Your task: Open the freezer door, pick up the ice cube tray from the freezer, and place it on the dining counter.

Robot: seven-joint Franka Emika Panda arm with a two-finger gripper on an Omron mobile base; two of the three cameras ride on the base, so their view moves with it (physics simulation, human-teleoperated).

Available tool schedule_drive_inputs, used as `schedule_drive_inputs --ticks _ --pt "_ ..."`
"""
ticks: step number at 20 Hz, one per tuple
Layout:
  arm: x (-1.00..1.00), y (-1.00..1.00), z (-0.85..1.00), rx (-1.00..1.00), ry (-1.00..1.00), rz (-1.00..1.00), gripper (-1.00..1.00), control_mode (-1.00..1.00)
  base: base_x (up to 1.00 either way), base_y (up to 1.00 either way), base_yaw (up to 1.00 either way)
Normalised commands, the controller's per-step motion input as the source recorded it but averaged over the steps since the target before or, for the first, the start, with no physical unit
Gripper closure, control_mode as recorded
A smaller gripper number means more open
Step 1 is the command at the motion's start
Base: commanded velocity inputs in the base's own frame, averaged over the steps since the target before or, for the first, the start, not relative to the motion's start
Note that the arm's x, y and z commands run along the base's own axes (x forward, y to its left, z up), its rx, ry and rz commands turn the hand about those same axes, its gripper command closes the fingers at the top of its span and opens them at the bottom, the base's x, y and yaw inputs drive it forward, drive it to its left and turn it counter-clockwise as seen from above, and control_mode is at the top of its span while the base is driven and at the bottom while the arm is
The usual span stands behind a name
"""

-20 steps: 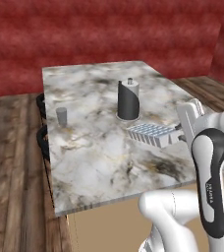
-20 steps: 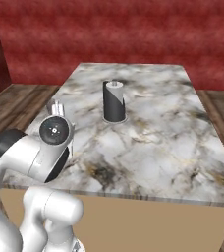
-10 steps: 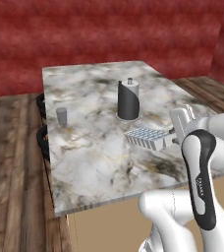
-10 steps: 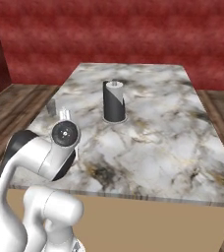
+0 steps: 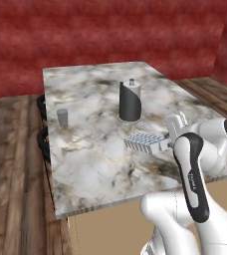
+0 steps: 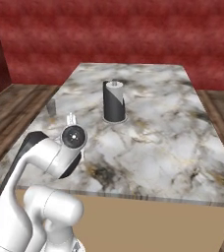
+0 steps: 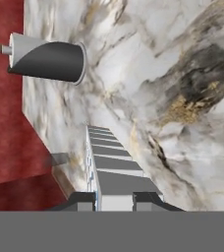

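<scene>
The robot was on the last step, its gripper (image 5: 168, 141) fingers clamped on the ice cube tray (image 5: 145, 142), held just over the near right part of the dining counter (image 5: 90, 149); next probably lowering and letting go.

Ice cube tray (image 5: 145, 143) in the tool (image 5: 168, 141) above the dining counter (image 5: 95, 164), near the paper-towel holder (image 5: 130, 101).

White tray (image 5: 145, 142) with a grid of pale blue cells, white-grey marble counter (image 5: 95, 149) veined brown over a tan base, dark grey and white roll holder (image 5: 130, 101), small grey cup (image 5: 62, 117), mottled red wall (image 5: 105, 30)
</scene>
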Motion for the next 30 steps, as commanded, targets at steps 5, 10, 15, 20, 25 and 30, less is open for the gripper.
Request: schedule_drive_inputs --ticks 5,10,15,20,25,30 --pt "0.36 0.00 -0.34 0.00 0.00 0.01 1.00 -1.00 0.00 0.00 0.00" --pt "0.37 0.00 -0.35 0.00 0.00 0.01 1.00 -1.00 0.00 0.00 0.00" --pt "0.37 0.00 -0.36 0.00 0.00 0.01 1.00 -1.00 0.00 0.00 0.00" --pt "0.36 0.00 -0.36 0.00 0.04 0.01 1.00 -1.00 0.00 0.00 0.00" --pt "0.28 0.00 -0.26 0.00 0.11 0.00 1.00 -1.00 0.00 0.00 0.00" --pt "0.29 0.00 -0.35 0.00 0.03 0.00 1.00 -1.00 0.00 0.00 0.00"
